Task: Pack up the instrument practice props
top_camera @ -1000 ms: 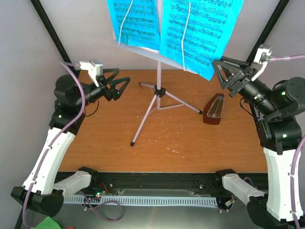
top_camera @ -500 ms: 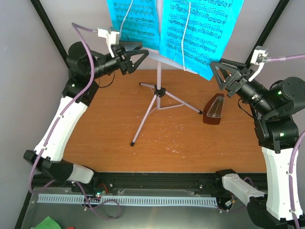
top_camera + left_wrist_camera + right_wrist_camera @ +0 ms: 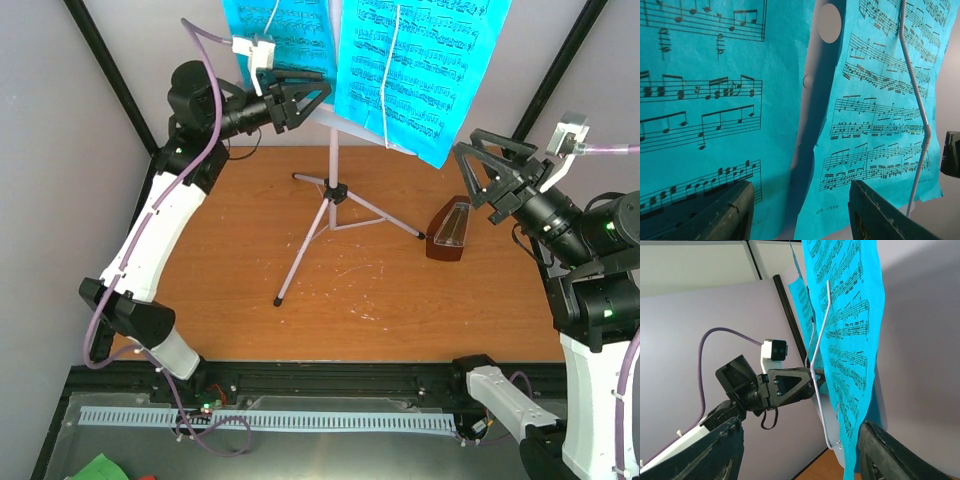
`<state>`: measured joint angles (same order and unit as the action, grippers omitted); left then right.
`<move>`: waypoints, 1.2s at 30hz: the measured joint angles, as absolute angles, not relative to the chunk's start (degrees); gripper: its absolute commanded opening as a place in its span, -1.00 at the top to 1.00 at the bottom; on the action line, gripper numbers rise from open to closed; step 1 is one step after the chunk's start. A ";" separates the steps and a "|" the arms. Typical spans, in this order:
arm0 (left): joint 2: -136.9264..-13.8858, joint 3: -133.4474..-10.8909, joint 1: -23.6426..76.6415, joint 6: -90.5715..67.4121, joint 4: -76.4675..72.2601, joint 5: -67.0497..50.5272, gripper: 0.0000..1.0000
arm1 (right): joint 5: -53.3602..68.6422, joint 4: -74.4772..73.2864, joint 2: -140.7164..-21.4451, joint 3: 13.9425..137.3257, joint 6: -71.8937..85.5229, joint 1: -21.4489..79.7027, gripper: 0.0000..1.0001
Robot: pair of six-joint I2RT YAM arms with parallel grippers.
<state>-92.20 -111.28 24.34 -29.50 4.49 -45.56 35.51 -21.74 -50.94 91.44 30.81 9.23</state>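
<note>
Blue sheet music point(image 3: 400, 70): two pages on the desk point(image 3: 812, 100) of the music stand point(image 3: 330, 190), each pinned by a wire retainer point(image 3: 914, 100), so they likely won't slide off until the wires are lifted. The stand is upright on its tripod, back-centre of the tabletop point(image 3: 230, 290). The metronome point(image 3: 450, 228) sits just beside the tip of the right leg. Left gripper point(image 3: 320, 97) is at the desk's lower left edge, facing the pages, jaws apart and empty. Right gripper point(image 3: 470, 148) is near the right page's bottom corner, jaws apart and empty. My read: pages come off first, then the stand.
</note>
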 measured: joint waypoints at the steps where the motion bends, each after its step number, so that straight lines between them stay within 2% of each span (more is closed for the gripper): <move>1: -92.62 -111.70 24.47 -29.56 4.51 -45.76 -0.04 | 35.70 -21.74 -50.89 91.44 30.72 9.23 -0.24; 15: -97.01 -117.91 27.49 -29.74 4.84 -48.40 0.06 | 41.23 -21.98 -50.94 90.65 30.35 9.23 -0.24; 27: -98.52 -119.52 28.16 -30.09 4.84 -49.82 0.41 | 48.34 -19.55 -57.32 94.35 32.84 9.72 -0.21; 32: -98.54 -119.52 28.25 -30.24 4.56 -50.65 0.41 | 48.45 -21.56 -61.87 99.88 31.68 12.25 -0.21; 36: -98.63 -119.52 28.40 -30.59 3.95 -51.07 0.23 | 46.98 -23.88 -64.73 104.95 29.85 15.16 -0.20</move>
